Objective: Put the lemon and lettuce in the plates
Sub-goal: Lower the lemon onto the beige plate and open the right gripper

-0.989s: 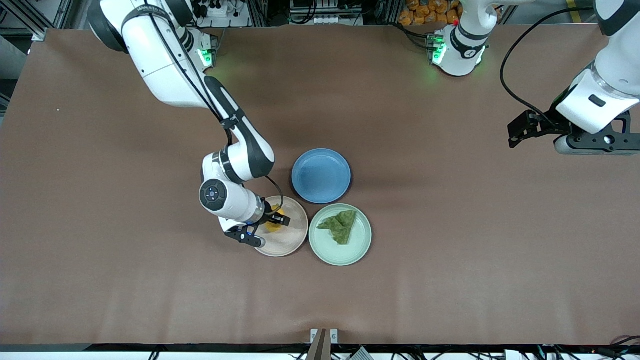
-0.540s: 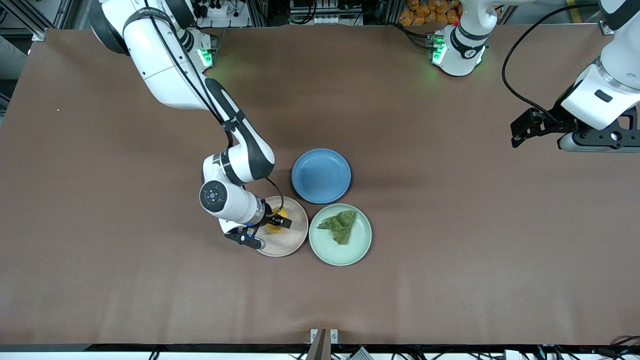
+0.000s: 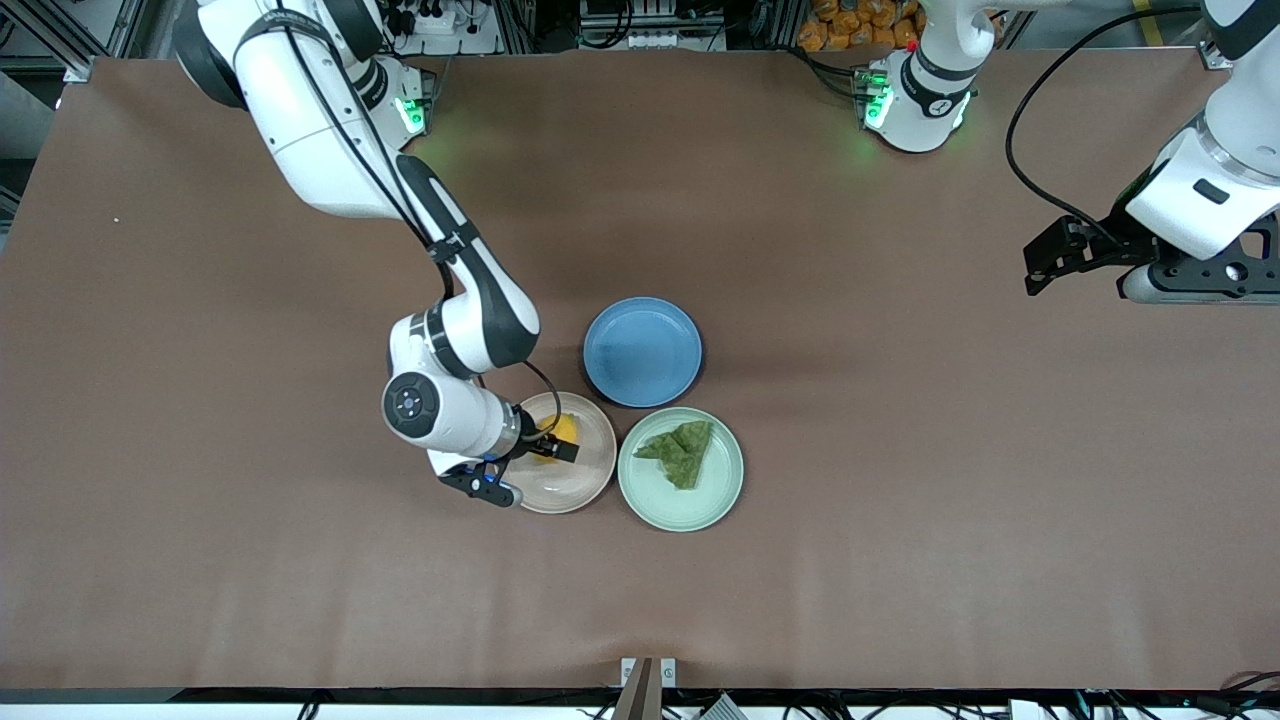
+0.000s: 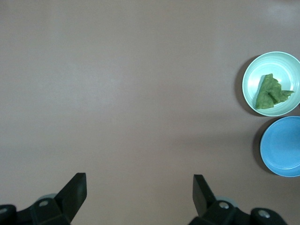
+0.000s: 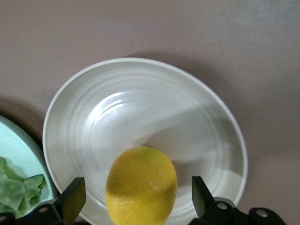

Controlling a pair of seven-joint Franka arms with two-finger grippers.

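Observation:
The lemon [image 3: 563, 430] lies in the pale beige-pink plate [image 3: 590, 482]. My right gripper [image 3: 545, 447] hangs low over that plate, open, with the lemon [image 5: 141, 185] between its fingers and a gap on each side; the plate [image 5: 140, 105] shows under it. The lettuce [image 3: 683, 451] lies in the mint green plate [image 3: 682, 508] beside it, toward the left arm's end. My left gripper [image 3: 1195, 285] waits open and empty in the air over the left arm's end of the table [image 4: 139, 180]. The left wrist view shows the lettuce [image 4: 269, 91] in the mint plate [image 4: 248, 79].
An empty blue plate [image 3: 642, 351] sits farther from the front camera than the other two plates and touches neither; it also shows in the left wrist view [image 4: 283, 145]. The mint plate's edge [image 5: 14, 145] and the lettuce [image 5: 16, 192] show in the right wrist view.
My right gripper has drawn back a little toward the right arm's end, and more of the lemon shows on the plate. My left gripper has shifted slightly.

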